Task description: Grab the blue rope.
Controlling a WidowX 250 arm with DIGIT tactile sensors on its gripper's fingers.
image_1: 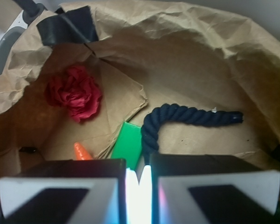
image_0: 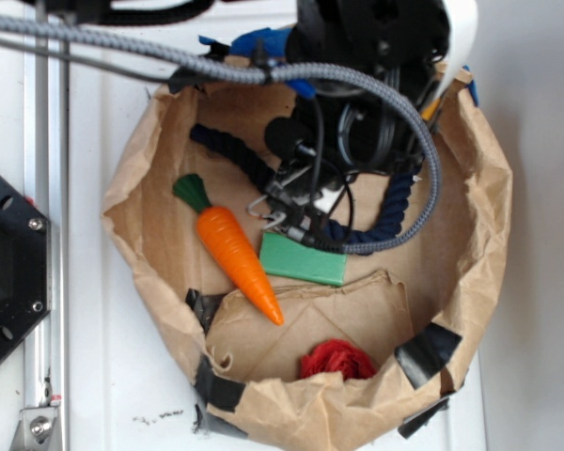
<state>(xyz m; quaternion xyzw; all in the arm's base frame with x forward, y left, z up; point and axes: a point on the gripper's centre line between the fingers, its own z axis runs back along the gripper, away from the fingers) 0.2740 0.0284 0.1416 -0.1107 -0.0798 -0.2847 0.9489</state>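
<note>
The blue rope (image_0: 227, 153) is a thick dark navy twisted cord lying on the floor of a brown paper bag. It runs from the upper left, under my arm, to a curl at the right. In the wrist view the blue rope (image_1: 191, 116) lies across the bag floor, bends, and runs down out of sight behind my jaws. My gripper (image_0: 284, 209) hovers over the middle of the rope. In the wrist view my gripper (image_1: 139, 186) has its pads pressed together, with nothing seen between them.
The rolled-down paper bag (image_0: 132, 188) walls everything in. An orange carrot (image_0: 235, 252), a green block (image_0: 305, 259) and a red cloth (image_0: 336, 360) lie inside. The grey braided cable (image_0: 169, 54) loops over the bag. Black tape (image_0: 428, 352) patches the rim.
</note>
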